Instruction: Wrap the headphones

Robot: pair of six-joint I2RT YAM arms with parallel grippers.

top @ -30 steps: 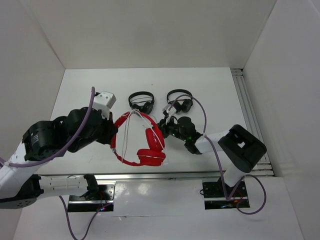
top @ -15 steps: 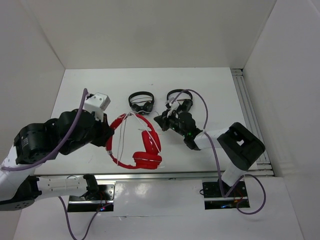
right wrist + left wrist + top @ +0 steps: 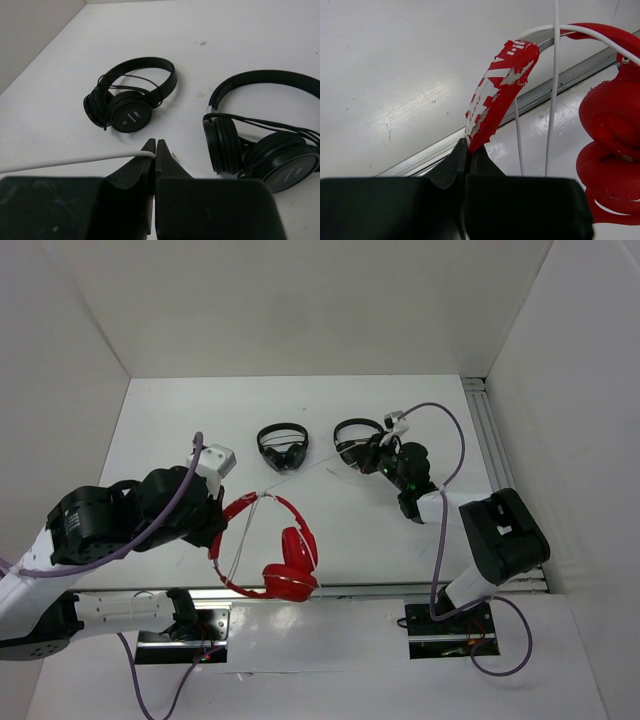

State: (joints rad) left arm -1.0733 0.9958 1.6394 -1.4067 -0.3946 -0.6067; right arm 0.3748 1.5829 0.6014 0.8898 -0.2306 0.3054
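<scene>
Headphones (image 3: 297,543), red, are held up in the air over the near-left part of the white tabletop (image 3: 400,405), cups close to the front rail. Left tool (image 3: 468,151) is pressed together, pinching the middle of the red headband. The headband face carries white lettering, badly peeled and flaked, not readable. In the left wrist view the two stacked red cups are cut off by the right frame edge, and the tool's black body hides everything below the fingertips. White cable (image 3: 75,161) runs thin and taut from the headband area across to the right tool (image 3: 155,149), which is closed on it. The cable tip is lost between the fingers and its other end leaves the left edge of that view. More strands of it cross the headband arc in the left wrist view. Two black headphones lie flat further back, well apart from the red pair: left black pair (image 3: 129,116) has small pale print on the cup, too small to read, and right black pair (image 3: 280,162) has similar print, blurred and partly cut off at the frame edge. In the top view the right tool sits just beside the right black pair, and its fingertips are hard to pick out against the black.
</scene>
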